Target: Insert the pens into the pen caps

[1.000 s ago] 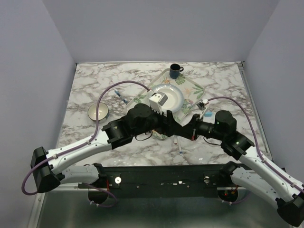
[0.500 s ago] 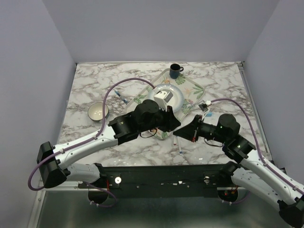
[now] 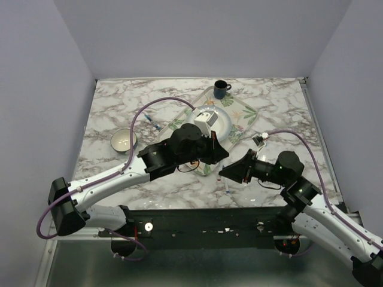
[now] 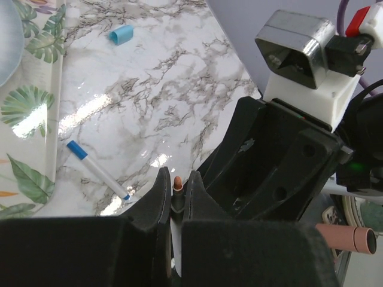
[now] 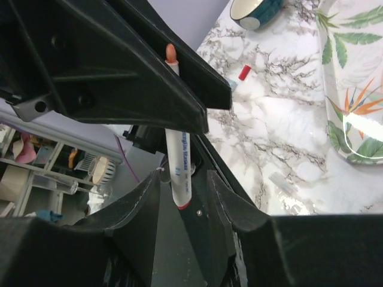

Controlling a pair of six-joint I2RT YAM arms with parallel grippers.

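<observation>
Clamping red-tip marker [image 5: 181, 164] (left jaws only)

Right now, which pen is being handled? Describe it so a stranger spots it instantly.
Near the front edge of the marble table, at its middle, the left pincer is shut on a slim white marker. Its uncapped tip is reddish; the other white marker lies on the marble, blue-tipped.

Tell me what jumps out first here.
Over the near middle of the table, the left pincer is shut on a white red-tipped marker, and the right pincer stands open around its back end. A blue-tipped marker lies flat beside the leafy tray.
</observation>
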